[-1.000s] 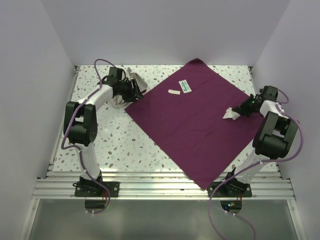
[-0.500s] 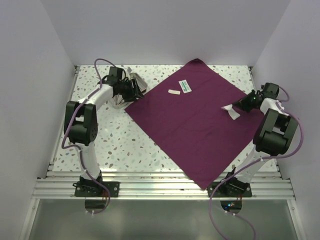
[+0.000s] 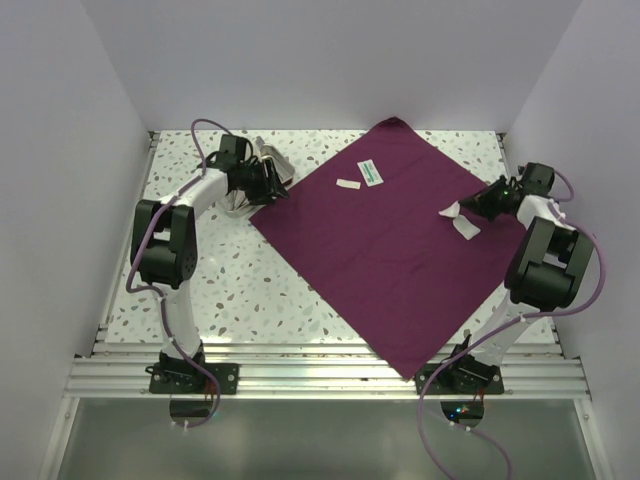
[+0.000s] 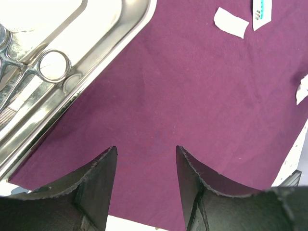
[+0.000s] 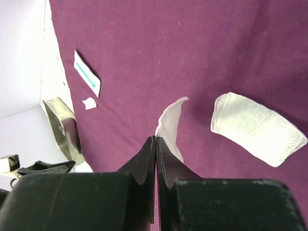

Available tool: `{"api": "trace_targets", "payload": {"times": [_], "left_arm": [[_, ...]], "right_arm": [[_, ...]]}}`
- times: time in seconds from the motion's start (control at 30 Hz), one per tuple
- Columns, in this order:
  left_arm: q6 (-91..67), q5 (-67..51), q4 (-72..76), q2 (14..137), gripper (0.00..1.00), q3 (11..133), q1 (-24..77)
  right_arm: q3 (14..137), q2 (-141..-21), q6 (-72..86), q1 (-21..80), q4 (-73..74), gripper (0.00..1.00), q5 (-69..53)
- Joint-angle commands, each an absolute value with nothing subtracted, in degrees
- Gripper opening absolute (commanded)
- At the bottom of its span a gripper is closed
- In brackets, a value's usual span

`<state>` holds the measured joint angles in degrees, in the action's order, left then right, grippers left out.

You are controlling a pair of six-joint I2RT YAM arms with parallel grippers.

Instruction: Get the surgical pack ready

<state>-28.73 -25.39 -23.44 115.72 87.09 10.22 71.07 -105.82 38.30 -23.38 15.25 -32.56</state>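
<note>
The plum-purple cloth (image 3: 390,250) lies spread as a diamond on the table. My right gripper (image 5: 155,138) is shut on the edge of a white gauze pad (image 5: 172,120), raised a little over the cloth's right side (image 3: 450,210). A second gauze pad (image 5: 257,127) lies flat beside it. My left gripper (image 4: 146,149) hangs open over the cloth's left corner, with nothing between its fingers. The steel tray (image 4: 103,53) sits just beyond it, holding ring-handled scissors or forceps (image 4: 52,66). Two small packets (image 3: 362,177) rest on the cloth's far part.
The speckled tabletop (image 3: 250,280) is walled in by white panels on the left, back and right. An aluminium rail (image 3: 320,375) runs along the near edge, carrying both arm bases. The right arm's elbow (image 3: 550,265) stands over the cloth's right corner.
My right gripper has moved up and toward the back, lifting one gauze pad; the other pad stays flat on the cloth. The left arm has hardly moved.
</note>
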Motion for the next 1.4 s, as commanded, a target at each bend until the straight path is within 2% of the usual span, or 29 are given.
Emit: {"api": "trace_targets", "payload": {"times": [0.0,1.37], "left_arm": [[-27.69,-26.63,-22.76,115.75,0.56,89.38,10.28],[-27.16,-27.86,-22.94,116.37,0.58,89.21,9.05]], "right_arm": [[74.26,-105.81,36.31,-23.47,17.39,0.00,-32.26],[71.37,-107.14,29.27,-28.03,23.20,0.00,-26.63]]}}
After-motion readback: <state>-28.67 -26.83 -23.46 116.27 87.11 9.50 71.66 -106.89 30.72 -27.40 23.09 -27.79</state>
